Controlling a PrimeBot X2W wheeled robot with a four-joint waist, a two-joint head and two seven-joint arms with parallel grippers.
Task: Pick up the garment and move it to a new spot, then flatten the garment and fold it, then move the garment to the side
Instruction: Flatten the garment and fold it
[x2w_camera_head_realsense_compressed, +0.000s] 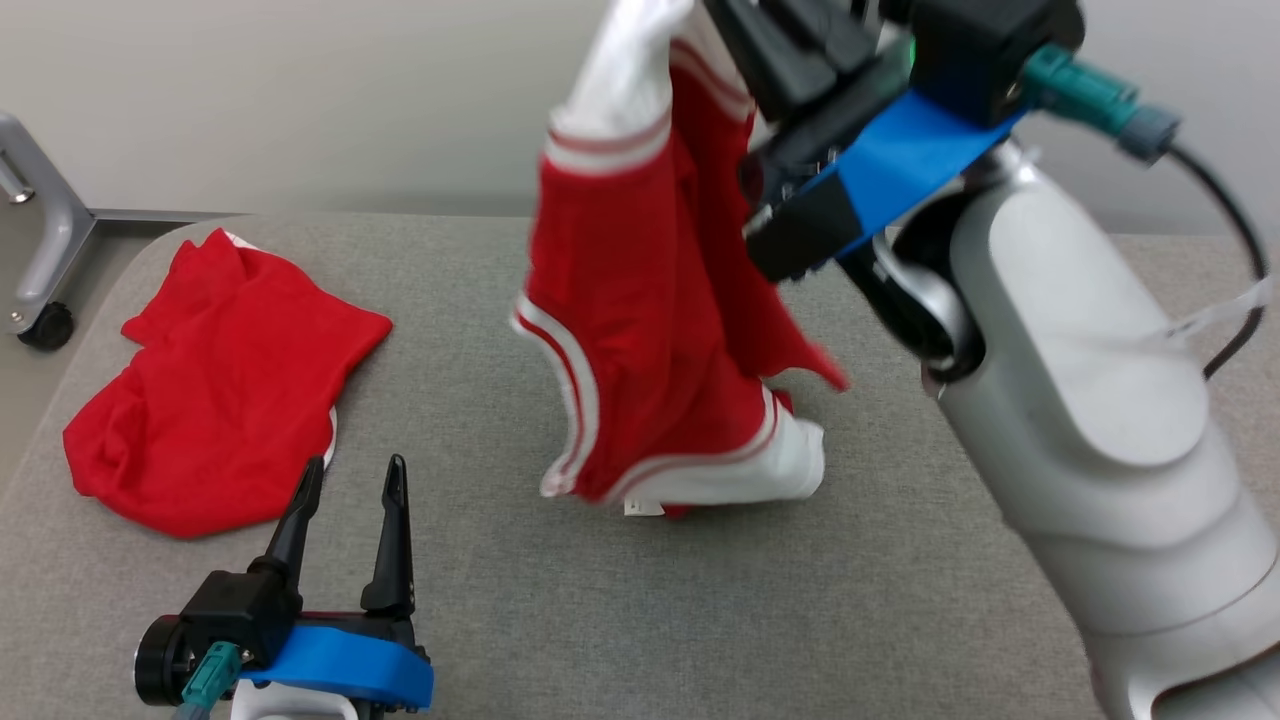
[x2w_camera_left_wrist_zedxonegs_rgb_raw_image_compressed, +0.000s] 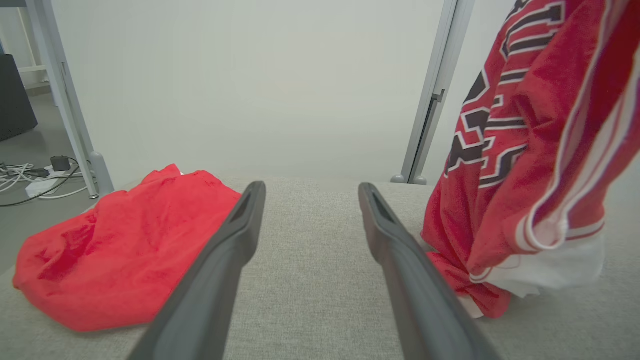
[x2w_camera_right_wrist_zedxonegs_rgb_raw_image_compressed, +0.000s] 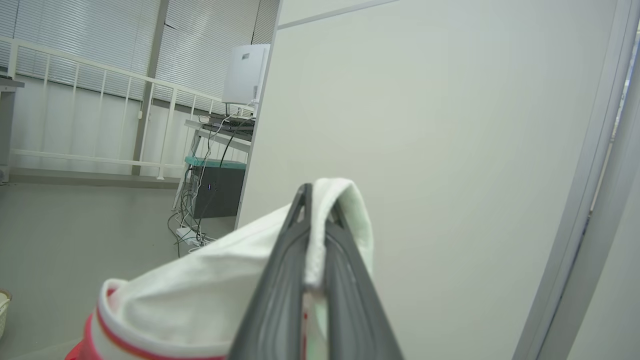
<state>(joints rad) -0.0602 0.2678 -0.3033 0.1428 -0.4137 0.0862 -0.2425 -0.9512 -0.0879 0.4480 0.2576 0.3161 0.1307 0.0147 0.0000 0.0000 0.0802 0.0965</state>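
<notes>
Fingers (x2w_camera_head_realsense_compressed: 390, 540) of our left gripper (x2w_camera_head_realsense_compressed: 356, 468) stand wide apart and empty, near the front left of the grey table (x2w_camera_head_realsense_compressed: 700, 620), just beside a crumpled red shirt (x2w_camera_head_realsense_compressed: 225, 390). To their right hangs the red and white jersey (x2w_camera_head_realsense_compressed: 640, 330), long axis upright, its lower hem seeming to touch the tabletop. Farther right and higher, our right gripper (x2w_camera_right_wrist_zedxonegs_rgb_raw_image_compressed: 316, 210) is clamped on the jersey's white trim. We judge the free left arm nearer the dangling hem. Bare table lies in front of the jersey for laying it flat.
</notes>
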